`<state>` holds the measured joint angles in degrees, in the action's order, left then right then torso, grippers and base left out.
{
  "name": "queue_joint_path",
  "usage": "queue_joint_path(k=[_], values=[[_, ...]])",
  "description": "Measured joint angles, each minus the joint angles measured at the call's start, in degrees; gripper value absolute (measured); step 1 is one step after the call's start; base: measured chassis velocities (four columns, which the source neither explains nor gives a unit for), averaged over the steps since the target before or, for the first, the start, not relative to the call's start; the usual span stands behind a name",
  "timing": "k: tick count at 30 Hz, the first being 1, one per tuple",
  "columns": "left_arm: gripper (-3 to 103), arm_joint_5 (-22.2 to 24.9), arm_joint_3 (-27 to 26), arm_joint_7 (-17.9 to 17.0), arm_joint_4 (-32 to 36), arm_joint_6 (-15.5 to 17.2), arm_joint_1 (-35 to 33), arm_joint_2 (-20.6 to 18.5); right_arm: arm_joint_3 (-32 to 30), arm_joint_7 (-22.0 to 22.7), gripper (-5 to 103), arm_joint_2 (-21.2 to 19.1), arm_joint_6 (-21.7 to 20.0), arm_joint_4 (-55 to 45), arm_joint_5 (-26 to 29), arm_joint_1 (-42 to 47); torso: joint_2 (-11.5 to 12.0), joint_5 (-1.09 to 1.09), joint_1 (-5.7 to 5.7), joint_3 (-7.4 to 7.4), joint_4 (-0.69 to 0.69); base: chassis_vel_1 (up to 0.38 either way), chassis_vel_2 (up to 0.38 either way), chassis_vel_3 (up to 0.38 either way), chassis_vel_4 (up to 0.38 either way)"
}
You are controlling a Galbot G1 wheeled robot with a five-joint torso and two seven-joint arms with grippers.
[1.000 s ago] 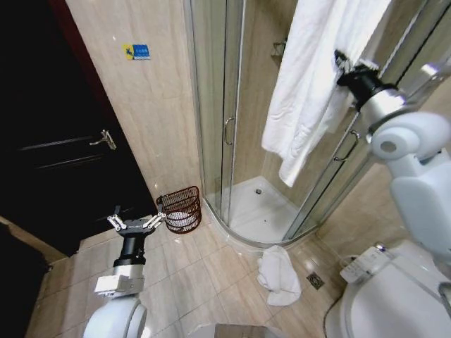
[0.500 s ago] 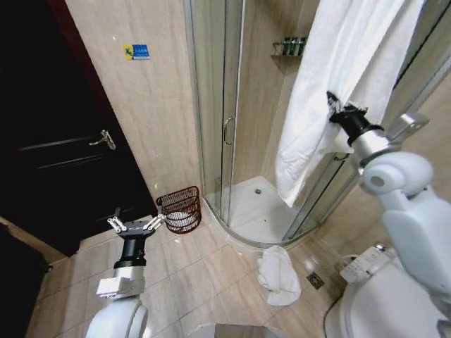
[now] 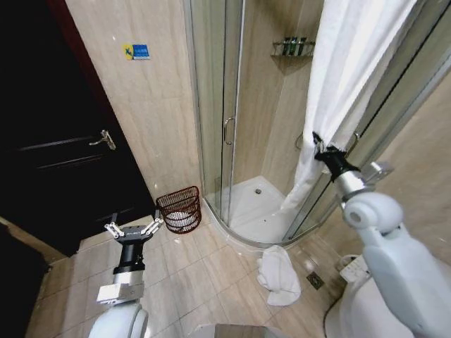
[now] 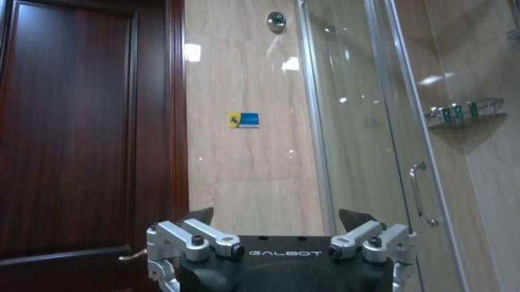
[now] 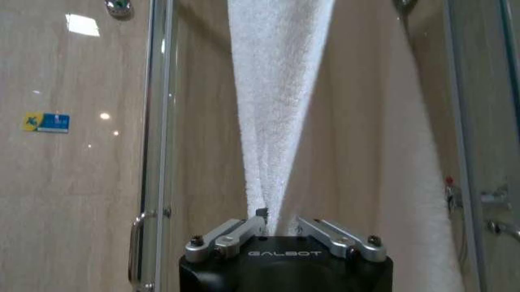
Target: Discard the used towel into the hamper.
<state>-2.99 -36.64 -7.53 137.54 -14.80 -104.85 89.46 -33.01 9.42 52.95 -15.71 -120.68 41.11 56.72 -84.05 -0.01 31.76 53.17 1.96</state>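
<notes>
A large white towel (image 3: 345, 77) hangs from high up at the right, drawn taut into a narrow band down to my right gripper (image 3: 318, 144). That gripper is shut on the towel's lower part; the right wrist view shows the towel (image 5: 276, 109) pinched between the closed fingers of the right gripper (image 5: 274, 226). The hamper (image 3: 180, 209), a small reddish-brown open-weave basket with something white inside, stands on the floor by the shower's corner. My left gripper (image 3: 132, 229) is held open just left of the hamper and nearer to me, and the left gripper (image 4: 276, 222) holds nothing.
The curved glass shower enclosure (image 3: 225, 127) stands to the right of the hamper. A second white towel (image 3: 277, 274) lies crumpled on the tiled floor before the shower. The toilet (image 3: 380, 303) is at the lower right. A dark door (image 3: 56, 141) fills the left side.
My right gripper has come down and to the left with the towel, which is now pulled into a tight narrow strip. The left arm has barely moved.
</notes>
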Motion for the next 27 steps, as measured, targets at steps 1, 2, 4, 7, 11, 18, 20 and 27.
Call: queue_joint_path(k=[1, 2, 4, 7, 11, 18, 20, 27], values=[[100, 0.0, 0.0, 0.0, 0.1, -0.1, -0.1, 0.1, -0.2, -0.3, 3, 0.7, 0.3, -0.1, -0.7, 0.9, 0.0, 0.00, 0.00, 0.00, 0.00, 0.000, 0.000, 0.000, 0.000], [100, 0.0, 0.0, 0.0, 0.1, -0.1, -0.1, 0.1, -0.2, -0.3, 3, 0.7, 0.3, -0.1, -0.7, 0.9, 0.0, 0.00, 0.00, 0.00, 0.00, 0.000, 0.000, 0.000, 0.000], [100, 0.0, 0.0, 0.0, 0.1, -0.4, -0.2, 0.1, -0.5, -0.7, 3, 1.9, 1.0, -0.2, -2.1, 2.6, 0.0, 0.00, 0.00, 0.00, 0.00, 0.000, 0.000, 0.000, 0.000], [100, 0.0, 0.0, 0.0, 0.1, -0.7, -0.2, 0.2, -1.1, -1.6, 3, 3.3, 1.8, -0.1, -4.3, 4.3, 0.0, 0.02, 0.00, 0.00, 0.00, 0.000, 0.000, 0.000, 0.000], [100, 0.0, 0.1, 0.0, 0.0, -1.0, -0.2, 0.3, -1.6, -2.9, 3, 5.0, 3.3, 0.7, -6.8, 6.3, 0.0, 0.02, 0.00, 0.00, 0.00, 0.000, 0.000, 0.000, 0.000], [100, 0.3, 0.0, -0.1, -0.5, -1.3, 0.0, 0.4, -1.4, -3.8, 3, 7.7, 5.0, 2.4, -9.9, 8.3, 0.0, 0.00, 0.00, 0.00, 0.00, 0.000, 0.000, 0.000, 0.000], [100, 0.3, 0.0, -0.1, -0.7, -1.3, 0.0, 0.3, -1.2, -3.9, 3, 8.2, 5.3, 2.9, -10.6, 8.3, 0.0, 0.01, 0.00, 0.00, 0.00, 0.000, 0.000, 0.000, 0.000], [100, 0.7, -0.3, -0.2, -1.0, -1.4, 0.3, -0.2, 0.0, -4.6, 3, 10.7, 7.0, 5.9, -13.3, 8.8, 0.0, 0.01, 0.00, 0.00, 0.00, 0.000, 0.000, 0.000, 0.000]])
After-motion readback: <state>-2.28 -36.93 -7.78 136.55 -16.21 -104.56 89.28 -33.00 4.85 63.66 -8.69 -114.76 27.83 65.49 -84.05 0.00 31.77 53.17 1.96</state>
